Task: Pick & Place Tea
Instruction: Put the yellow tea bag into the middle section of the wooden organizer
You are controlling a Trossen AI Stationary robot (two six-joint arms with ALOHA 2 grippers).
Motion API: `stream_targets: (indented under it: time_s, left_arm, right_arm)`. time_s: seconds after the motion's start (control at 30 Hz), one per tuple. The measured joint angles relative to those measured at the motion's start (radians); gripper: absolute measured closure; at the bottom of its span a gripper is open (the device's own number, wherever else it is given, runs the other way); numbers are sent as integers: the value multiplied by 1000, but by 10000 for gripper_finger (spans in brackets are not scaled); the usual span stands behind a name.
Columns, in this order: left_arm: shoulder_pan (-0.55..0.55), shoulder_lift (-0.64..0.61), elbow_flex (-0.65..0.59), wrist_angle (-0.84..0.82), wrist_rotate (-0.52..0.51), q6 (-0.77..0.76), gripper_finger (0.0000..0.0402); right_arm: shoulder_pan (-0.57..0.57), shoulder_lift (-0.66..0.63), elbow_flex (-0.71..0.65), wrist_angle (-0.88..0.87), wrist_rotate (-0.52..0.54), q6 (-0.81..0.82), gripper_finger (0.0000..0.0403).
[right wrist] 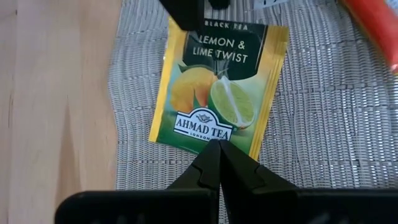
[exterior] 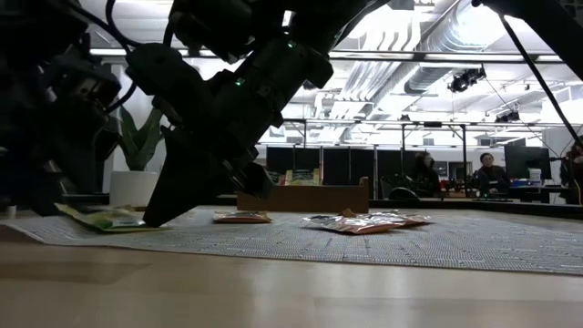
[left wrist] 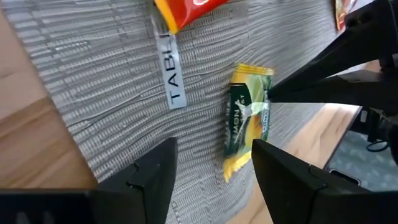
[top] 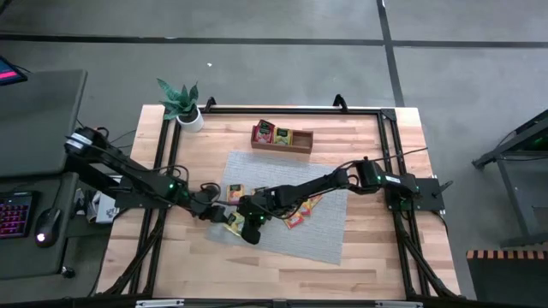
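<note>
A yellow-green lemon-and-lime tea sachet lies flat on the grey woven mat, near the mat's left edge. My right gripper reaches in from the table's right, shut, with its tips on the sachet. My left gripper comes from the table's left and stands open just short of the sachet's other end. I cannot tell whether it touches. More tea sachets, red and orange, lie on the mat. The wooden tray at the far side holds some too. My right gripper rests the tips of its shut fingers on the sachet close to one edge, the edge below the brand print. The fingers slant down from the table's right. The sachet lies flat on the mat under them.
A potted plant stands at the table's far left corner. An orange-red sachet lies just beyond the yellow-green one, beside the mat's label strip. Bare wood lies along the near edge. People sit in the room behind the table.
</note>
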Motion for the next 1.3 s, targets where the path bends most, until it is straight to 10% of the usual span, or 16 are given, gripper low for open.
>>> stream_targets:
  time_s: [1.3]
  left_arm:
    - [0,55,1,141,18,16,195]
  right_arm:
    - [0,0,0,22,5,6,403]
